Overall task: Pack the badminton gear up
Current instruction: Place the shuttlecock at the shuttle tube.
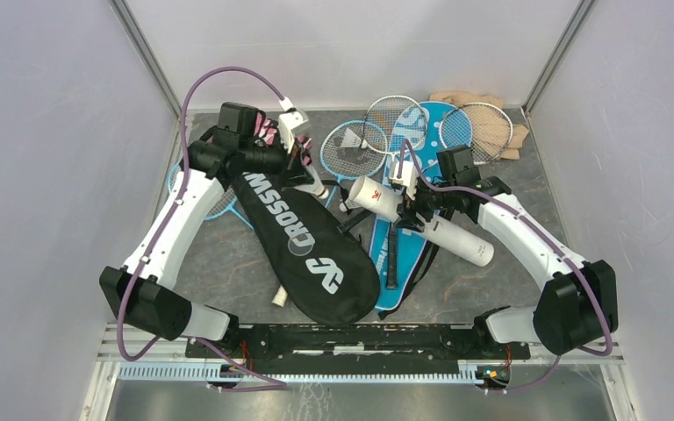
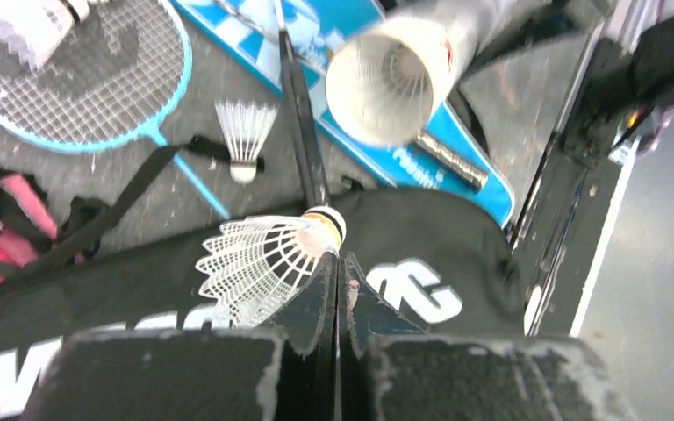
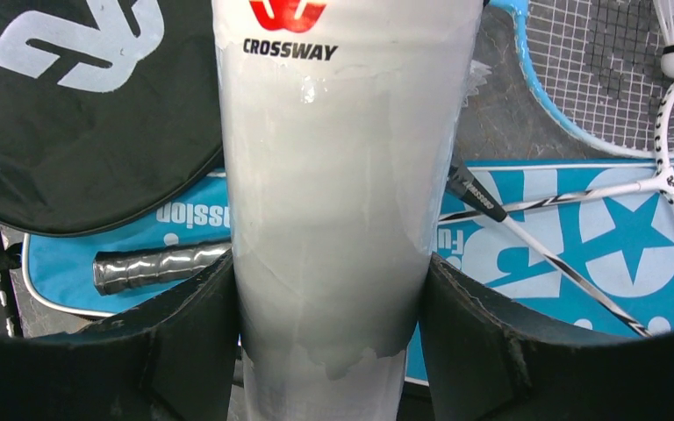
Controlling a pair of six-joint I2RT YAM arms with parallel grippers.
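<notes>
Left wrist view, item one: white feather shuttlecock (image 2: pixel 263 263). I am reading it as pinched just behind its cork by the left gripper (image 2: pixel 338 267), whose jaws are pressing fully together on it. It is hanging above the black "CROSSWAY" racket cover (image 2: pixel 456 237), cork pointing toward the open mouth of the long white tube (image 2: pixel 386 83).

Item two: that tube. The right gripper (image 3: pixel 329 303) is clamping it round its body, jaws standing wide against either wall. I am judging that it is being held raised and tilted, mouth facing the left arm, so the shuttlecock can go in cork first. One shuttlecock is already sitting inside.

- **Shuttlecocks:** I am counting four. One is the held one, one is lying on the grey table (image 1: pixel 228 254) beside a black strap (image 2: pixel 132 189), one is resting on the strings of a blue racket (image 1: pixel 351 151), and one is inside the tube.
- **Rackets:** I am counting four heads, two blue and two silver rackets (image 1: pixel 395 118). The second blue one is partly hiding under the left arm.
- **Covers:** I am counting two, the black one and a blue racket cover with white lettering (image 3: pixel 597 228) lying beneath the tube.
- **Tubes:** I am counting one.
- **Outside the gear:** one pink-and-white camouflage cloth (image 1: pixel 268 132) is lying by the left wrist, and one beige cloth (image 1: pixel 483 107) is lying at the far right corner. I am treating both as not for packing.
</notes>
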